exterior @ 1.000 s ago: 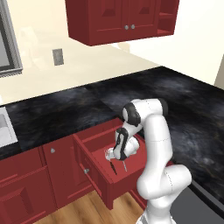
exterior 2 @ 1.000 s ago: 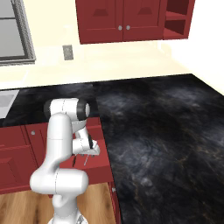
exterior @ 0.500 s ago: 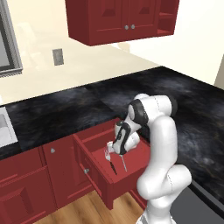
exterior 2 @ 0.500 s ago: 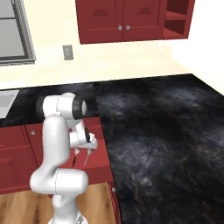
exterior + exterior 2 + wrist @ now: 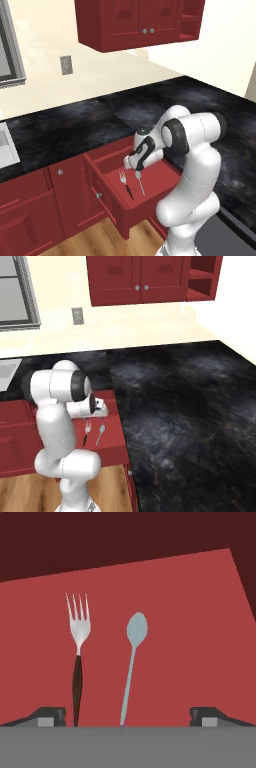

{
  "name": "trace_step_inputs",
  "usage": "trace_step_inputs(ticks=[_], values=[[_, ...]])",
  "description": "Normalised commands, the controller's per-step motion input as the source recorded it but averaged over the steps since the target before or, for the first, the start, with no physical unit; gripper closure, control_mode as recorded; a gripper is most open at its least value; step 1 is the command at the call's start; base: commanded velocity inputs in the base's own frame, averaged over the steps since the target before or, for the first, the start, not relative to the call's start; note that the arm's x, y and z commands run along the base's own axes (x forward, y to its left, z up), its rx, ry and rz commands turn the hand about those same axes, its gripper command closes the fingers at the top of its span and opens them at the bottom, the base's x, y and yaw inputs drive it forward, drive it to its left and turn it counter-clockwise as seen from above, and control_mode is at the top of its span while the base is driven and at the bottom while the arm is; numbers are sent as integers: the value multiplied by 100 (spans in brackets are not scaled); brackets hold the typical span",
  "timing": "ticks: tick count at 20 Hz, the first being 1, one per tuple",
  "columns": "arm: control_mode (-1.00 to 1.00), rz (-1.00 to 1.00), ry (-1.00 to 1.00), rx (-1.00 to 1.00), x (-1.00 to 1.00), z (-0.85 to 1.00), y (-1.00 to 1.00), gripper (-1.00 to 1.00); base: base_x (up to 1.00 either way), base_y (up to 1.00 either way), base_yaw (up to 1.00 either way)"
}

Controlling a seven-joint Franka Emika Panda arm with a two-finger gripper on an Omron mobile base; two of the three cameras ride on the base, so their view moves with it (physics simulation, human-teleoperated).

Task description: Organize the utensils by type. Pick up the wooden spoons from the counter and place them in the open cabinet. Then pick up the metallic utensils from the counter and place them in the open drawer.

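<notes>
**Both metal utensils lie in the drawer as the arm draws back**

Since a second ago the tool (image 5: 131, 163) has let go of the teaspoon and lifted off the drawer floor, the elbow swinging out toward the surface's front edge. Half a second ago the teaspoon already lay in the drawer. Now the teaspoon (image 5: 132, 665) lies flat on the red floor of the drawer (image 5: 159, 175), just beside the fork (image 5: 78, 653), apart from it and roughly parallel, both heads pointing the same way. In the hand view the fingertips (image 5: 51, 714) stand wide apart with nothing between them: released and empty.

The black surface (image 5: 190, 401) shows no utensil on the part in view, so the metal half of the job looks done. The wooden spoon cannot be made out in the wall cabinet (image 5: 202, 278), whose open shelf at the right end is too small and dark to read.

Risks from here, as I judge them:
- The tool hangs low over the drawer, near its back inner corner. A sideways retreat could catch a drawer wall or the surface's front edge; rising first would avoid that.
- A fingertip dragged low could flick the teaspoon or fork.
- The elbow sits close to the drawer's right wall.
</notes>
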Motion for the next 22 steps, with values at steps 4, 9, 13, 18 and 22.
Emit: trace_step_inputs(ticks=[4, 9, 13, 18, 22], values=[[-100, 12, -1, 0, -35, 78, -13, -100, 0, 0, 0], [-100, 0, 9, 0, -29, 64, -23, -100, 0, 0, 0], [-100, 0, 6, 0, -36, 63, -33, -100, 0, 0, 0], [-100, 0, 1, 0, -60, 53, -23, -100, 0, 0, 0], [-100, 0, -6, 0, -71, 28, -16, -100, 0, 0, 0]])
